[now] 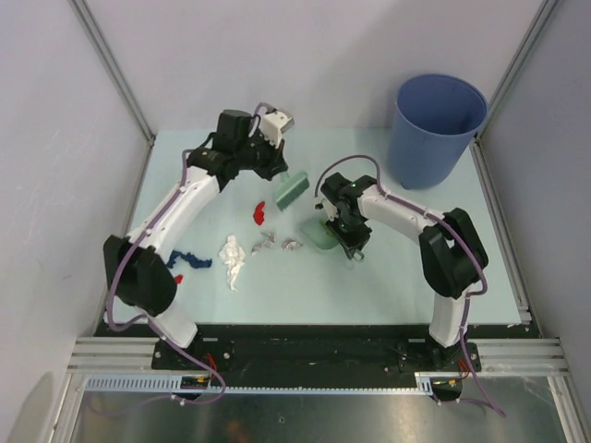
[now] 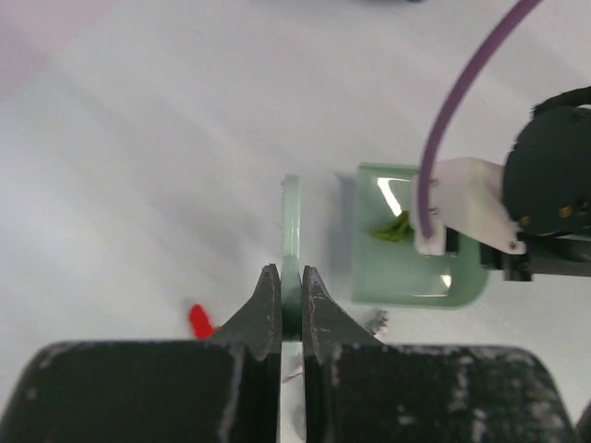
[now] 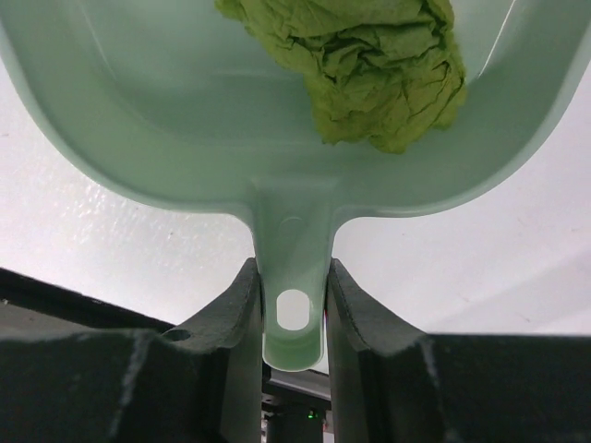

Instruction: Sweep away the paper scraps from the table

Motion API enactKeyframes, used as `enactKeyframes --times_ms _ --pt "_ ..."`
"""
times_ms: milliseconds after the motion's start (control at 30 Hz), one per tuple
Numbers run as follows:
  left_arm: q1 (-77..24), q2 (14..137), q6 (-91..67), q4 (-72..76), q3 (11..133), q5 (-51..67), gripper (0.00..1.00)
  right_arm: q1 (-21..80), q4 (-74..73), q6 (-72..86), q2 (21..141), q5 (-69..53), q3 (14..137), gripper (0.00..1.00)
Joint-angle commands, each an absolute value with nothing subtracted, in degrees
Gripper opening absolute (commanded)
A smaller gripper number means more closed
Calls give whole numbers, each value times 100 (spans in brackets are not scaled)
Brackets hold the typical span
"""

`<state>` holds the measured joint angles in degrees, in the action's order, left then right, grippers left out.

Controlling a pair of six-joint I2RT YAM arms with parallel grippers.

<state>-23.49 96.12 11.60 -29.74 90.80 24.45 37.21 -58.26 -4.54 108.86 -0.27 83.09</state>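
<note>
gripping the brush (image 2: 292, 221) are the left jaws; the right jaws clamp the dustpan (image 3: 138, 138) handle, green scrap (image 3: 369, 65) inside.

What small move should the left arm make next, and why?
Probably bring the brush, gripped by the left gripper, down beside the red scrap and push it toward the dustpan. The right gripper holds the dustpan with a green wad inside; the red scrap lies nearby.

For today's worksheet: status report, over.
Left jaws grip pale green plastic brush. Right jaws grip pale green plastic dustpan holding green paper wad. Other paper scraps unswept.
</note>
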Motion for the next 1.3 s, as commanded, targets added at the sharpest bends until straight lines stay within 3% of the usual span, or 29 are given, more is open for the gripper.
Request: enactKeyframes --times_ms 0,167,400,567,733,1100,1200,1267 --pt "-2320 8869 1458 -2804 9202 1812 0 3691 -5932 -334 10223 165 8332 0" --pt "-2189 8464 1731 -2804 9053 1310 0 3674 -6546 -308 9696 570 8779 0" --pt "-1943 7929 1793 -2804 8386 1494 0 3218 -7435 -474 9676 1300 10483 0" --pt "-1793 7419 1872 -2804 7885 1494 0 2366 -7900 -738 10071 1792 12632 0" --pt "-1740 7120 1969 -2830 7524 1441 0 1337 -7323 -1229 10423 2293 13745 0" --pt "-1644 6943 1960 -2865 7242 1450 0 309 -3335 -4813 10468 4964 12351 0" --pt "-1600 6961 2021 -2865 7190 1441 0 246 -1403 -6744 10179 5685 10964 0" --pt "-1573 6970 2065 -2865 7172 1450 0 264 775 -8278 9828 5678 9699 0"
